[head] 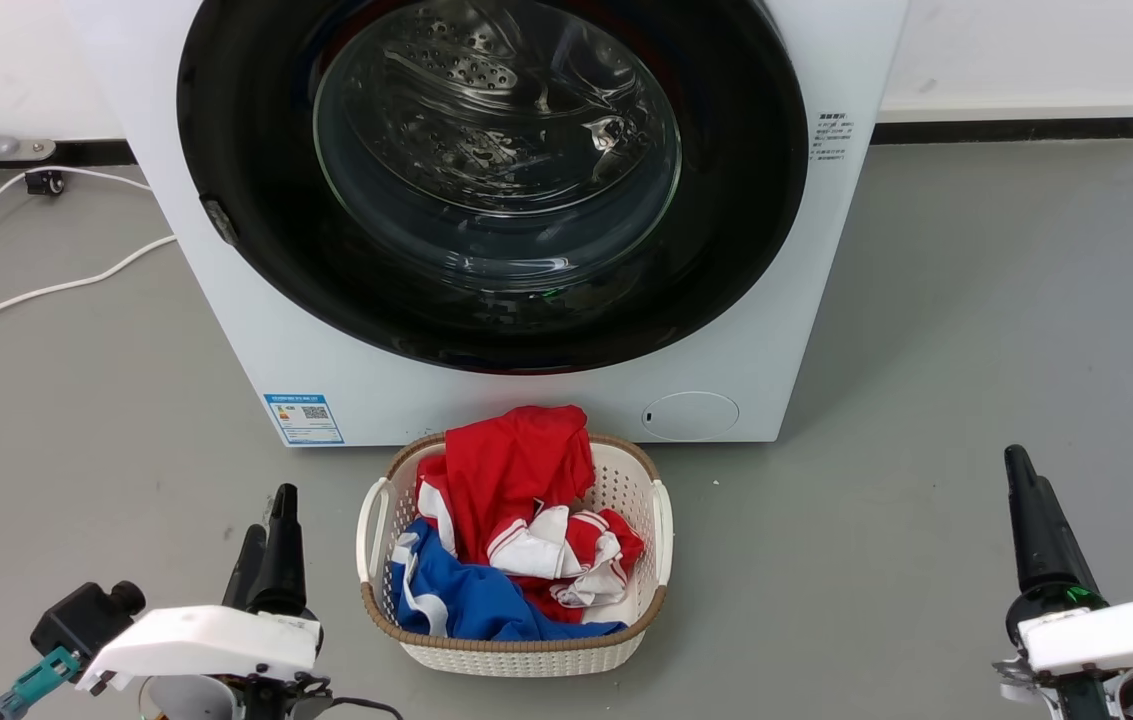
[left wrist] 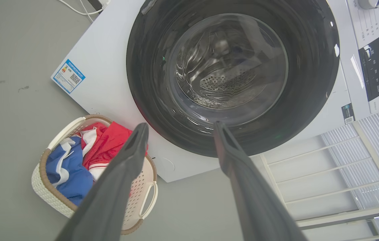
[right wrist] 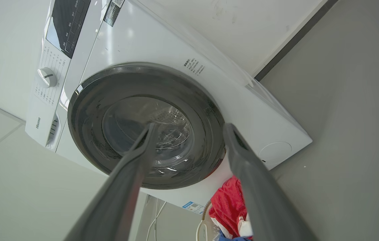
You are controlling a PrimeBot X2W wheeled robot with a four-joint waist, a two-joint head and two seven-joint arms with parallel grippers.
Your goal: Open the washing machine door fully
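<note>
The washing machine [head: 256,340] is a white front-loader standing straight ahead. Its washing machine door [head: 496,150], a glossy black rim around bulging glass, lies flush against the front, and the drum shows through the glass. A small grey tab [head: 219,222] sits on the rim's left edge. My left gripper [head: 268,512] is low at the left, well short of the machine. In the left wrist view it [left wrist: 180,124] is open and empty, pointing at the door [left wrist: 232,73]. My right gripper [head: 1018,460] is low at the right. It [right wrist: 191,125] is open and empty, facing the door [right wrist: 115,117].
A white woven basket [head: 514,640] with red, white and blue clothes stands on the floor right before the machine, between my arms. White cables [head: 46,290] trail over the grey floor at the left. A white rack [left wrist: 326,167] stands beside the machine.
</note>
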